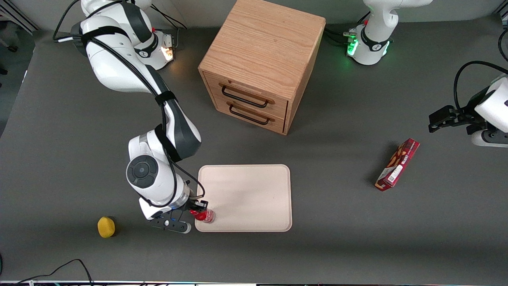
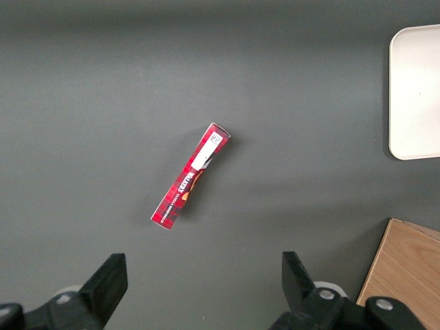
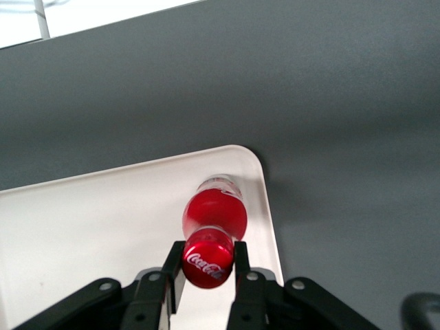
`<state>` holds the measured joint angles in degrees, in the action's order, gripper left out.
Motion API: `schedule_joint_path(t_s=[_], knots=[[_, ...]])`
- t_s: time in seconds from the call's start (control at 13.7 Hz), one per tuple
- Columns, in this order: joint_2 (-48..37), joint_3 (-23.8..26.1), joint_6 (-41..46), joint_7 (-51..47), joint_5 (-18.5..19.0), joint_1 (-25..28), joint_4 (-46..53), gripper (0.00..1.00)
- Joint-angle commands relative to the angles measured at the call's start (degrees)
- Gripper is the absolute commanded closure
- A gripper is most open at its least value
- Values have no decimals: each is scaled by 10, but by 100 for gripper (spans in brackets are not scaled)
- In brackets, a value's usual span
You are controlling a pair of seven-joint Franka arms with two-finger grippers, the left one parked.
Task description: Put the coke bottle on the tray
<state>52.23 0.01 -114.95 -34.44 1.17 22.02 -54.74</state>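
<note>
The coke bottle (image 1: 204,215), small and red with a red cap, stands over the corner of the cream-white tray (image 1: 250,190) nearest the front camera, at the working arm's end. My gripper (image 1: 197,211) is shut on the bottle's cap. In the right wrist view the black fingers (image 3: 173,269) press both sides of the red cap with white lettering (image 3: 207,264), and the bottle's clear base sits on the tray (image 3: 89,220) close to its rounded corner.
A wooden drawer cabinet (image 1: 260,63) stands farther from the front camera than the tray. A long red snack box (image 1: 398,164) lies toward the parked arm's end, also in the left wrist view (image 2: 190,175). A yellow ball (image 1: 106,227) lies beside my gripper.
</note>
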Motion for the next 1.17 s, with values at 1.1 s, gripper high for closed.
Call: schedule_joint_path(t_s=[1.1], knots=[[-598, 1, 116, 218, 0, -149, -553, 0]])
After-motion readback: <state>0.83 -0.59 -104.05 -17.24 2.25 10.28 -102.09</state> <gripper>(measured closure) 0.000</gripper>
